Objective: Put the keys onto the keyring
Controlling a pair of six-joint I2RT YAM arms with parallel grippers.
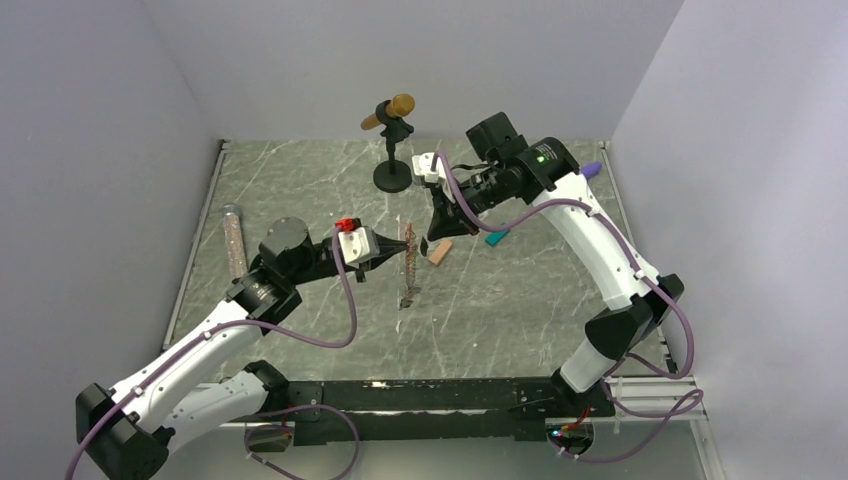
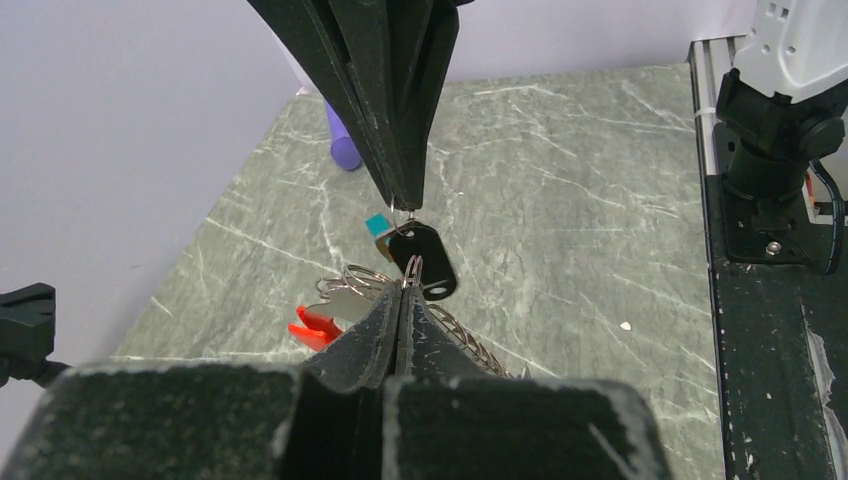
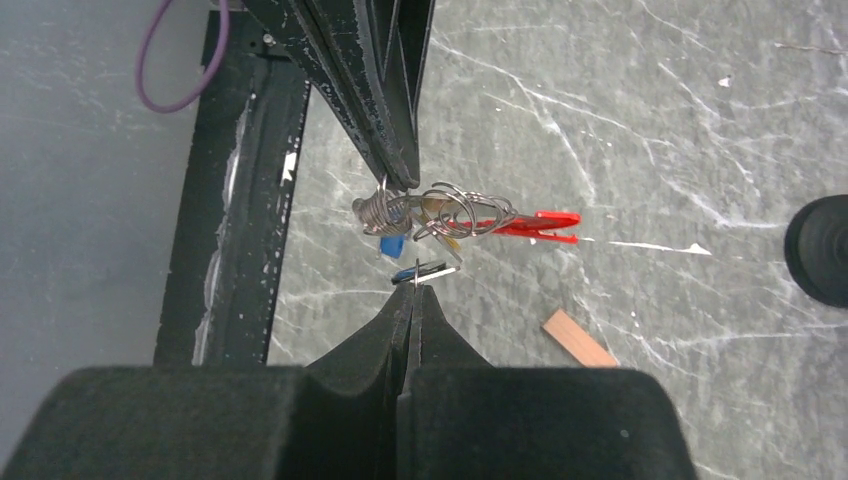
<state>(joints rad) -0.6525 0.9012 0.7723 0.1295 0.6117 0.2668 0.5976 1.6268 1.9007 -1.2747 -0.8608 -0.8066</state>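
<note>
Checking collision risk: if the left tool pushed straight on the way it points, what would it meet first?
The black-headed key, just ahead of the left tool and held by the right tool; whether they already touch is unclear.

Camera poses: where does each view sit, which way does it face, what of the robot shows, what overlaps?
Top external: high behind the bases, looking down at the table; both arms, left end effector and right end effector meeting at the keyring.
Left wrist: faces the robot's right; own end effector shut at bottom, right one above pinching a key.
Right wrist: faces the robot's left; own end effector shut at bottom, left one above gripping the keyring.
Shared: both wrist views show the red clip.
</note>
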